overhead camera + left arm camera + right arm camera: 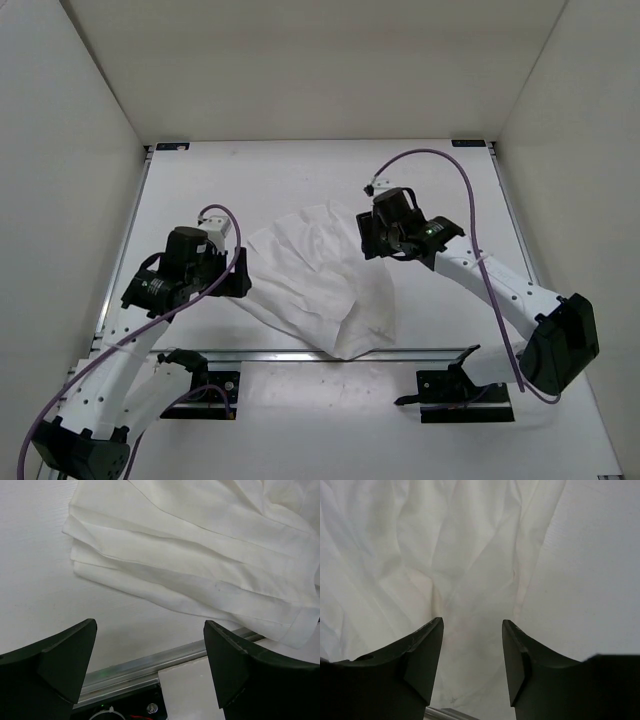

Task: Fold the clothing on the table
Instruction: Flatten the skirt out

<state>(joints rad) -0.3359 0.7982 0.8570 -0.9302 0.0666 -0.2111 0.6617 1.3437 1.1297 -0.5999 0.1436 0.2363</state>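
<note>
- The counter carries the clothing, a crumpled white heap lying from the centre towards 6 o'clock. Its near corner touches the metal rail.
- That corner worries me: a pull towards 6 o'clock could drag the hem over the rail and snag it.
- The fabric is thin and stacked in pleats. A pinch might take one layer or several, and either way I judge the fold would come out skewed.
- My left claw stands wide and empty at the heap's 9 o'clock edge, just beside the cloth.
- My right claw sits at the heap's 1 o'clock corner, jaws partly apart over the cloth and gripping nothing I can see. Closing too high would miss the fabric.
</note>
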